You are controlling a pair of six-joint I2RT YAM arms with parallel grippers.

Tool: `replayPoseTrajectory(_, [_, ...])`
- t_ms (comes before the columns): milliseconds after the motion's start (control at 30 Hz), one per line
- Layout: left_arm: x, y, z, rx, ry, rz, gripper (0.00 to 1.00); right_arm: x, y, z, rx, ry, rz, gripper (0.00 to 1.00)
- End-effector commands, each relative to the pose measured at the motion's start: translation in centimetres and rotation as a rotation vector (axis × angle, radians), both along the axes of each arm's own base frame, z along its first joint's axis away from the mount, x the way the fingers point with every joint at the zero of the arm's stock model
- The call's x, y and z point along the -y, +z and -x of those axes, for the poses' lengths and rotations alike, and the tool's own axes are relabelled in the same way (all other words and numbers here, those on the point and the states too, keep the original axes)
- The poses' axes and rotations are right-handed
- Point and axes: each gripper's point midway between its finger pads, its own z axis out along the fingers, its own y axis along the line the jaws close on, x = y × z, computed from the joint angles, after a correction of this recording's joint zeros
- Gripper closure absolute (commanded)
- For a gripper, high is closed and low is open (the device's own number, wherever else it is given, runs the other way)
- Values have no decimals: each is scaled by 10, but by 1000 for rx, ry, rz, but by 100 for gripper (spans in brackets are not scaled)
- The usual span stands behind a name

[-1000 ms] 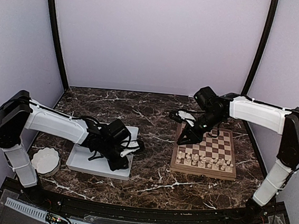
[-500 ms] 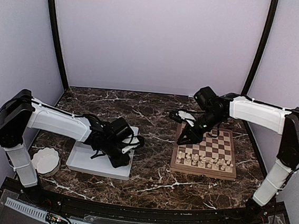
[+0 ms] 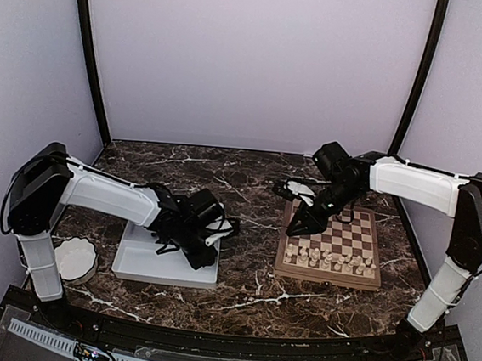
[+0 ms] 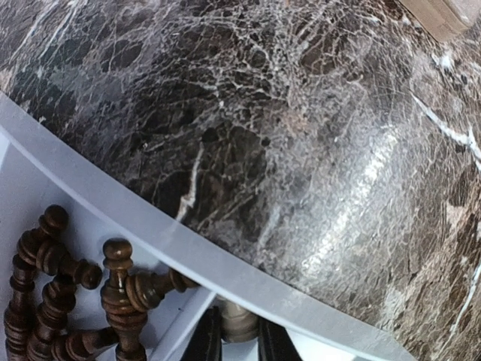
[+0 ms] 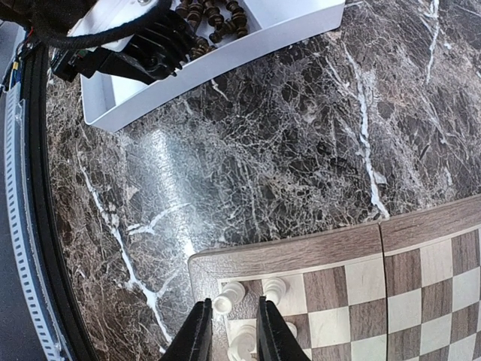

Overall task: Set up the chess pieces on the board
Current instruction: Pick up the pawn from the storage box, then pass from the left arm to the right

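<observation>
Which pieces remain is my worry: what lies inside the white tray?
Dark brown pieces lie heaped in the tray; the left gripper pinches a pale piece by its rim. Its arm covers part of the inside.

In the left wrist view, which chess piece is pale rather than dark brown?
The piece between the left jaws; the heaped pieces beside it are dark brown.
</observation>
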Motion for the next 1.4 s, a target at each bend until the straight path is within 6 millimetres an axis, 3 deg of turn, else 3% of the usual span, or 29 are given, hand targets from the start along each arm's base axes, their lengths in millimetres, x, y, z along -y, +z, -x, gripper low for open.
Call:
replayPoseTrajectory(0, [-22, -12, 15, -63, 13, -96, 91, -4, 15, 1, 46, 10, -29, 78])
replayPoseTrajectory(200, [-36, 15, 15, 8, 70, -50, 96, -18, 45, -7, 76, 16, -106, 79])
replayPoseTrajectory(367, [-27, 61, 6, 142, 71, 112, 97, -38, 79, -21, 84, -8, -212, 79])
replayPoseTrajectory(400, [-29, 62, 7, 155, 66, 122, 96, -44, 85, -23, 76, -17, -243, 78])
replayPoseTrajectory(500, [-23, 84, 1, 232, 62, 209, 96, -63, 93, -26, -34, -31, -319, 75])
replayPoseTrajectory(600, [-20, 95, 0, 251, 64, 254, 95, -84, 89, -18, -238, -17, -385, 72])
replayPoseTrajectory(867, [-5, 117, 2, 288, 29, 355, 94, -131, 71, 20, -545, 61, -445, 58])
replayPoseTrajectory(1067, [6, 132, 2, 309, 12, 403, 94, -142, 57, 34, -668, 62, -446, 56])
replayPoseTrajectory(1367, [19, 141, 5, 317, -11, 421, 93, -151, 40, 35, -780, 27, -445, 57])
